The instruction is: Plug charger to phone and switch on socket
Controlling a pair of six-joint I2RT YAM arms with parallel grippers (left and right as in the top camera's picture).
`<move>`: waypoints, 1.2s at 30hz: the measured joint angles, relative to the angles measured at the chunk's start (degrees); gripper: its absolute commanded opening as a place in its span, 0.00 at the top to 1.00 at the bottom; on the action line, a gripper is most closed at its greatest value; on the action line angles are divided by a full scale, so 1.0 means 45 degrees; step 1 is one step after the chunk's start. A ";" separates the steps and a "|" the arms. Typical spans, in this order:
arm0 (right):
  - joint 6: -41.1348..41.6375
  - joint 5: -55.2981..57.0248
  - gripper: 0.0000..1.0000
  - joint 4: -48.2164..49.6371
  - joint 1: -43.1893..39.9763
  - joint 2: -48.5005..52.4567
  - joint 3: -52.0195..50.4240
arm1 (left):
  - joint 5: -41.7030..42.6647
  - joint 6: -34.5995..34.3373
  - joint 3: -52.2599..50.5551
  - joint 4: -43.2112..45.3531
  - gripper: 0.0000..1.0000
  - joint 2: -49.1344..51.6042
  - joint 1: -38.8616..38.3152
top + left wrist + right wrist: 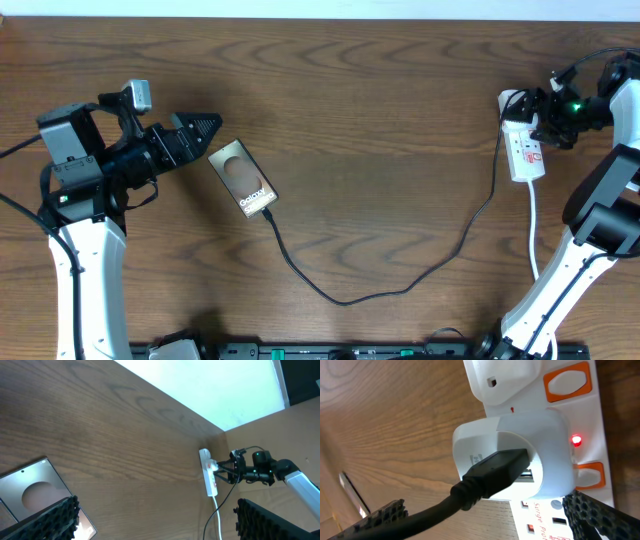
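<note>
left gripper [205, 138]: near the table's left edge, pointing right at the phone; fingers spread wide, nothing between them, tips just short of the phone's far-left corner.
table [380, 100]: brown wood grain; it carries everything named here.
phone [242, 180]: flat, face up, left of the table's middle and about midway between the far and near edges; it lies on a slant, with one short end toward the left gripper and the other toward the near right.
charger [345, 300]: its thin black cable meets the phone's near-right short end, but whether the tip is fully seated cannot be told. The cable dips toward the near edge, curves through the middle, then climbs right to the socket's far end.
socket [525, 150]: white strip close to the right edge, toward the far-right corner, lying far-to-near.
cord [532, 225]: white, leaving the socket's near end toward the near edge.
adapter [550, 450]: white block seated in the socket, with the charger's black plug pushed into its face.
light [576, 440]: small and glowing red, beside the adapter.
switches [567, 382]: orange, one on each side of the light along the strip's edge.
right gripper [533, 120]: over the socket's far end at the adapter; fingers spread wide, clasping nothing.
</note>
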 measured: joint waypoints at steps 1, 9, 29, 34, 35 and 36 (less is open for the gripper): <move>0.0005 0.0019 0.01 -0.0034 0.0000 0.0000 0.0073 | 0.0000 0.0000 0.0000 0.0000 0.02 0.0000 0.0000; 0.0000 0.0369 0.01 -0.0447 0.0000 0.0000 0.0447 | -0.0005 0.0000 0.0000 -0.0024 0.02 0.0000 0.0000; 0.0306 0.2011 0.07 -0.3871 0.0000 0.0000 0.3439 | 0.0000 0.0000 0.0000 -0.0029 0.02 0.0000 0.0000; 0.0661 0.2846 0.08 -0.5304 0.0005 0.0000 0.5100 | -0.0005 0.0000 0.0000 -0.0029 0.02 0.0000 0.0000; 0.0695 0.2987 0.07 -0.5547 0.0005 -0.0005 0.5425 | -0.0005 0.0000 -0.0005 -0.0029 0.02 0.0000 0.0000; 0.0758 0.3147 0.05 -0.5795 0.0015 -0.0005 0.5804 | -0.0005 0.0000 0.0000 -0.0029 0.02 0.0000 0.0000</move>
